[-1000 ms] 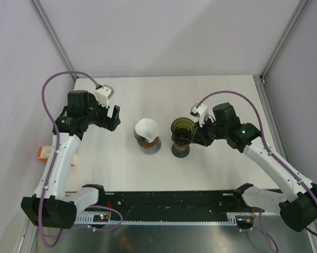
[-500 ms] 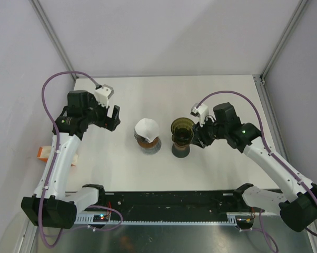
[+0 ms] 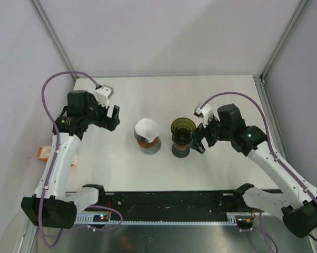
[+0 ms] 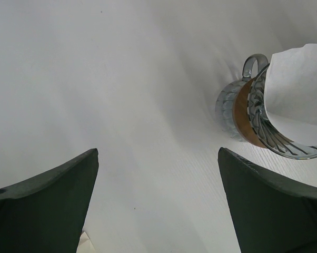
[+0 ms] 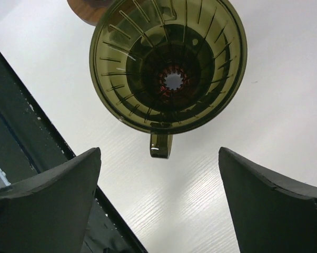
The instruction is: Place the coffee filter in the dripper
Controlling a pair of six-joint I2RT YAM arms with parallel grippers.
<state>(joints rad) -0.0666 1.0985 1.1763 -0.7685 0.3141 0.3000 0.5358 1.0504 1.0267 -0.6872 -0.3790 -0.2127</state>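
The white coffee filter sits in a clear glass dripper with a brown band at mid-table; the left wrist view shows the filter and that dripper at its right edge. An empty olive-green dripper stands just right of it. My right gripper is open right beside the olive dripper, whose handle points into the gap between the jaws without touching them. My left gripper is open and empty, well left of the filter, over bare table.
The black base rail runs along the near table edge and shows in the right wrist view. A small orange-and-white item lies at the table's left edge. Metal frame posts stand at the back corners.
My right gripper has opened, let go of the olive dripper's handle and backed slightly away to the right. The left arm has not moved.
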